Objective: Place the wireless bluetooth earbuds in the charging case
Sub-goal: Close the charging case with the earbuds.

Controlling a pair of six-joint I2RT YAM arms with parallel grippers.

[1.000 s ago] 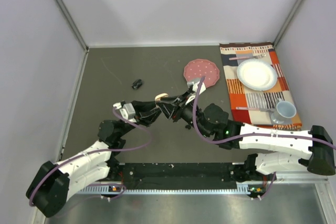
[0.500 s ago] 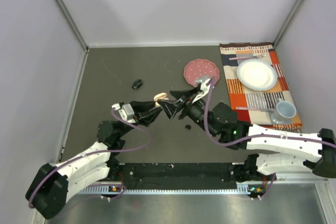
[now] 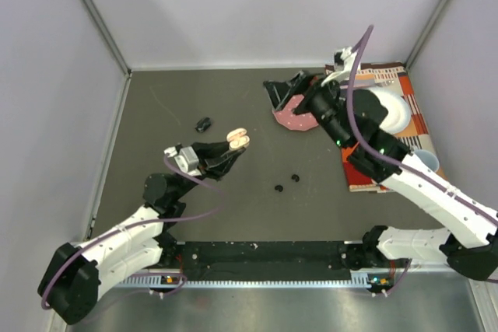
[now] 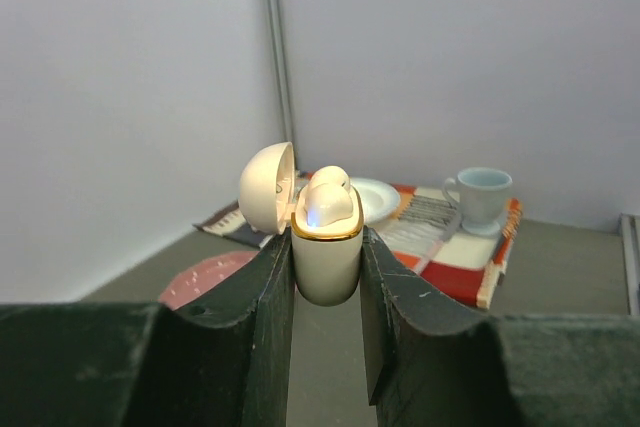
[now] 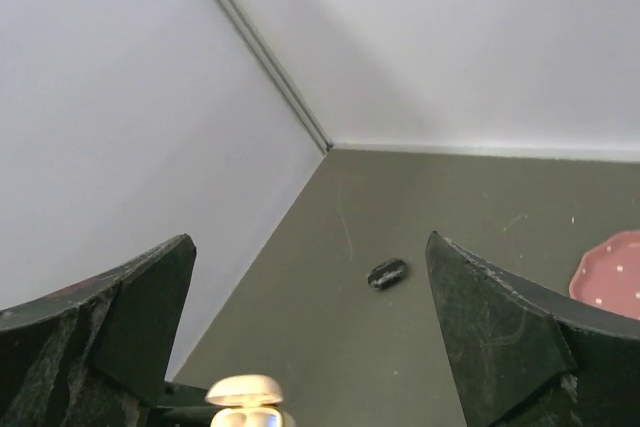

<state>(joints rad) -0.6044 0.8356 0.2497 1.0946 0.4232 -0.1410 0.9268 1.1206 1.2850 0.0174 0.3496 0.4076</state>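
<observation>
My left gripper (image 4: 327,259) is shut on the white charging case (image 4: 327,252), holding it upright above the table. The case's lid (image 4: 267,187) stands open and a white earbud (image 4: 330,192) sits in its top, with a blue glow beneath it. From above, the case (image 3: 237,140) shows left of centre. Two black earbuds (image 3: 278,188) (image 3: 295,178) lie on the table to its right. My right gripper (image 3: 282,92) is raised over the far right, open, with nothing between its fingers (image 5: 140,317). It points across the table.
A small black oval object (image 3: 203,124) (image 5: 386,273) lies on the far left of the table. A pink disc (image 3: 294,114) lies partly under the right arm. A striped placemat (image 3: 389,75) at the right carries a white plate (image 3: 393,110) and a cup (image 3: 424,162).
My right gripper has opened wide, risen and pulled back from the case toward the far right. The two black earbuds now show on the table. The left gripper keeps the case almost still.
</observation>
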